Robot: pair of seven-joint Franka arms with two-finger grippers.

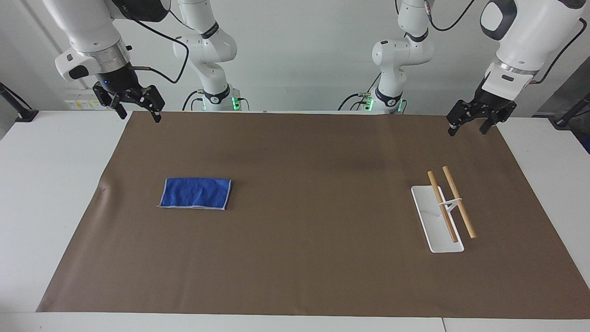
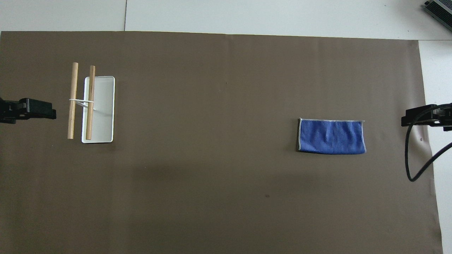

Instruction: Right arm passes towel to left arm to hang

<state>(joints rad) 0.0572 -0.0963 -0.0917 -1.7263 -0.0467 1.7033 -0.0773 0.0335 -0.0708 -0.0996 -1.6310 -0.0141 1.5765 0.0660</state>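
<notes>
On the brown mat [image 1: 295,230], toward the right arm's end, the towel [image 1: 195,193] lies flat, touched by nothing. Toward the left arm's end stands a white rack [image 1: 437,226] with two wooden bars [image 1: 442,206]. Both grippers hang raised over the mat's two ends, right gripper [image 1: 138,110] and left gripper [image 1: 469,127] spread wide, empty.

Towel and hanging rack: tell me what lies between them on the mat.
Nothing: between the towel and the rack there is only bare brown mat, as both views show.
</notes>
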